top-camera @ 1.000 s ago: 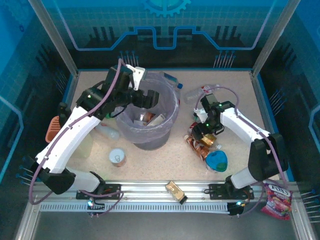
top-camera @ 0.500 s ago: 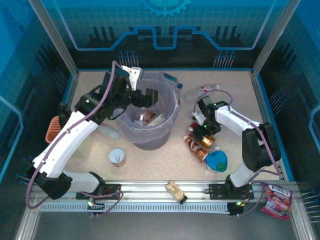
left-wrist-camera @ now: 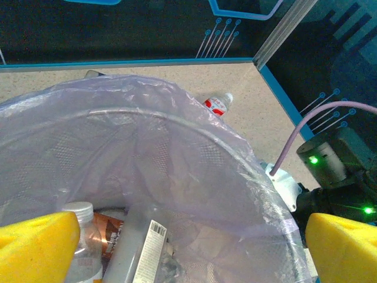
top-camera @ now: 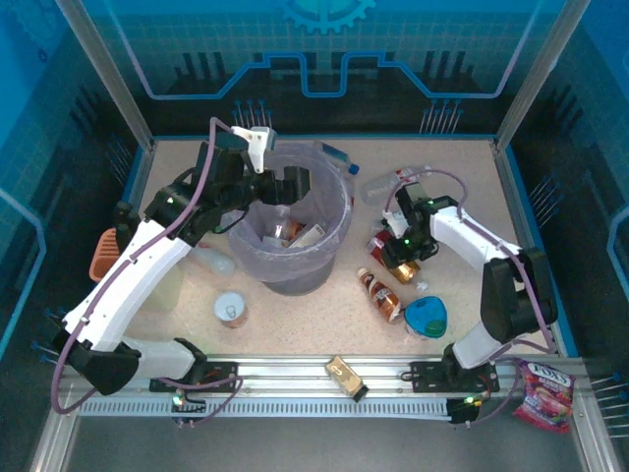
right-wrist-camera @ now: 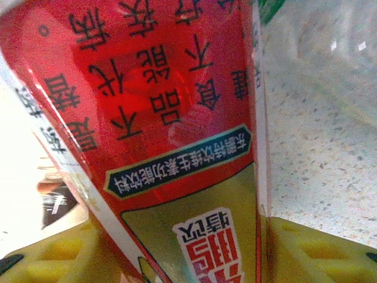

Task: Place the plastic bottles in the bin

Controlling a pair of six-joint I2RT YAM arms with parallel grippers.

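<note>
My right pincer [top-camera: 398, 254] hangs low over the right half of the table [top-camera: 462, 197], a red-labelled bottle [right-wrist-camera: 165, 118] lying between its yellow fingers [right-wrist-camera: 306, 250]. In the right wrist view the bottle fills the gap, with a finger close against each side. Whether they are pressing it yet I cannot tell.

Just nearer the arm bases a brown bottle [top-camera: 379, 294] lies on its side, apart from the pincer. A small blue dish [top-camera: 427, 317] sits beside it.

My left pincer [top-camera: 285, 189] hovers over the mouth of the bin [top-camera: 295, 265] with its fingers [left-wrist-camera: 35, 242] spread wide, holding nothing. Below it, inside the bag-lined bin, lie a clear white-capped bottle [left-wrist-camera: 79, 236], a brown one and a grey one with a barcode.

Beyond the bin's far rim, a clear bottle with a red label [top-camera: 383, 185] lies on the table. A blue-capped bottle [top-camera: 339, 155] rests just behind the bin. Another clear bottle [top-camera: 211, 261] lies at the bin's left side, with a silver-topped can [top-camera: 231, 310] near it.

The table is speckled beige. An orange basket [top-camera: 101, 254] sits at its left edge. One snack packet [top-camera: 346, 377] lies on the front rail and another [top-camera: 543, 393] past the right corner. Dark blue walls with circuit-line patterns enclose the table.
</note>
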